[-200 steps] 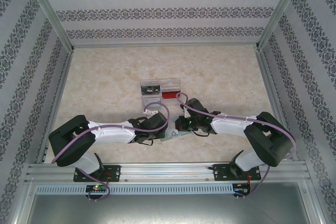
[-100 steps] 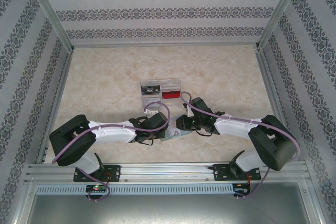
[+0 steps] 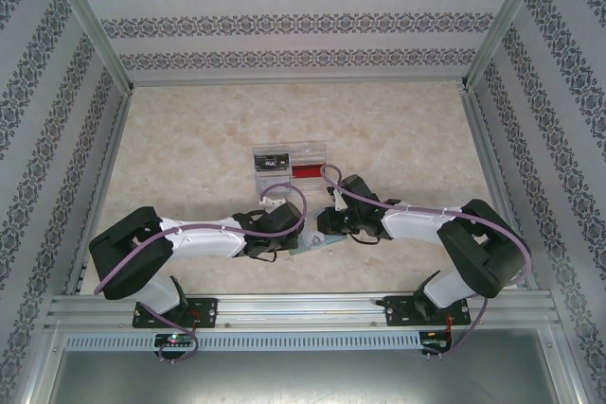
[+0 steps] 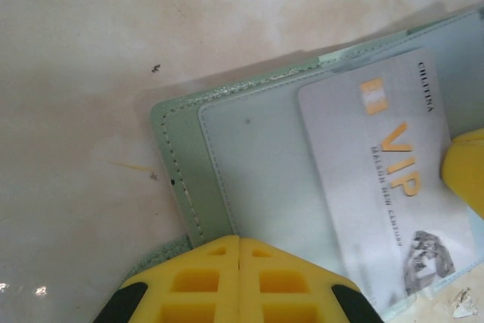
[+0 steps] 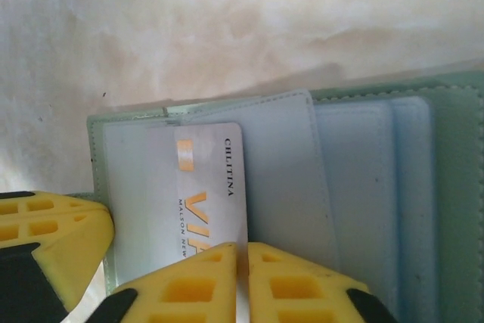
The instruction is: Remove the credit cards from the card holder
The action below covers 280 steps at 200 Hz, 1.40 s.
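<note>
The grey-green card holder lies open on the table between my two wrists, its pale blue-grey inside facing up. A silver credit card marked VIP sits in the left pocket, also seen in the left wrist view. My right gripper is shut, and the card's right edge runs into the thin slit between its yellow fingers. My left gripper is shut on the holder's edge. A red card lies in the clear tray.
The clear divided tray stands just behind the grippers and also holds a dark item. The left gripper's yellow finger sits close beside the holder's left edge. Patterned walls and metal rails ring the marble table.
The right arm's elbow swung outward and came back, while its wrist stayed over the holder. The left arm and the holder have not moved.
</note>
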### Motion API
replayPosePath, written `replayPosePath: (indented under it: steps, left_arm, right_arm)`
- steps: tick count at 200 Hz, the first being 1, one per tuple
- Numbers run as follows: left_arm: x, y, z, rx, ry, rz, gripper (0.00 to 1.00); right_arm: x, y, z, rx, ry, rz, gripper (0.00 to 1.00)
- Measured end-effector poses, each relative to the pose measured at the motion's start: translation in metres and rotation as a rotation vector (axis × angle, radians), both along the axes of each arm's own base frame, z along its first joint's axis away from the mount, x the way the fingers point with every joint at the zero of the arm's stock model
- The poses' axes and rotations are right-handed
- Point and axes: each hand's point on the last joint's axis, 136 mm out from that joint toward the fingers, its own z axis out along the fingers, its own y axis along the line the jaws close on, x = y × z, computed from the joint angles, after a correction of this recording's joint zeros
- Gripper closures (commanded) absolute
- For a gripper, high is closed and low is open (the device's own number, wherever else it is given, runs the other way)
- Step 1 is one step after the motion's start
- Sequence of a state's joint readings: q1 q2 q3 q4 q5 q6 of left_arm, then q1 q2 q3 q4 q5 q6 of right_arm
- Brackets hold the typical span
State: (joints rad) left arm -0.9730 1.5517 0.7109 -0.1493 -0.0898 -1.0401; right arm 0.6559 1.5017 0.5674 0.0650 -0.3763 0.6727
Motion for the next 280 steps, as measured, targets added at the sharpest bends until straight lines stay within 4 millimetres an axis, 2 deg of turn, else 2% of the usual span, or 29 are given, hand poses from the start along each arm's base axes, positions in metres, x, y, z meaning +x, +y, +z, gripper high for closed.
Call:
replayPosePath:
  steps: [6,66,144,165,185,197,214,220,229,245,253,267,280]
  left_arm:
    - [0.000,0.000,0.000,0.000,0.000,0.000,1.00]
    - [0.000,0.000,0.000,0.000,0.000,0.000,1.00]
    - [0.000,0.000,0.001,-0.001,-0.001,0.000,1.00]
    - [-0.001,0.001,0.002,-0.007,-0.001,-0.002,1.00]
    - [-0.003,0.001,0.008,-0.014,-0.008,-0.015,0.98]
    - [-0.002,0.001,0.015,-0.025,-0.022,-0.021,0.90]
    - [-0.002,0.003,0.033,-0.045,-0.056,-0.037,0.57]
    - [-0.001,0.003,0.040,-0.056,-0.070,-0.034,0.49]
    - [0.000,0.007,0.052,-0.067,-0.096,-0.028,0.44]
    - [0.001,0.016,0.075,-0.083,-0.150,-0.012,0.19]
    - [0.001,0.022,0.087,-0.092,-0.180,-0.001,0.09]
    - [0.001,0.034,0.109,-0.115,-0.235,0.025,0.00]
    - [-0.001,0.050,0.127,-0.139,-0.292,0.054,0.00]
  right_arm:
    - [0.000,0.000,0.000,0.000,-0.002,0.003,1.00]
    - [0.006,-0.006,0.008,0.019,-0.018,-0.022,1.00]
    - [0.023,-0.049,0.022,0.015,-0.077,-0.156,1.00]
    - [0.025,-0.056,0.031,0.021,-0.101,-0.176,1.00]
    - [0.025,-0.059,0.048,0.036,-0.155,-0.182,1.00]
    - [0.026,-0.061,0.059,0.040,-0.194,-0.182,1.00]
    - [0.026,-0.062,0.072,0.026,-0.247,-0.174,1.00]
    - [0.025,-0.061,0.076,0.018,-0.266,-0.164,1.00]
    - [0.025,-0.058,0.083,0.000,-0.295,-0.143,1.00]
    - [0.025,-0.051,0.097,-0.028,-0.358,-0.104,1.00]
    - [0.026,-0.047,0.105,-0.045,-0.396,-0.079,1.00]
    - [0.027,-0.036,0.122,-0.068,-0.476,-0.027,1.00]
    - [0.029,-0.026,0.136,-0.086,-0.549,0.025,1.00]
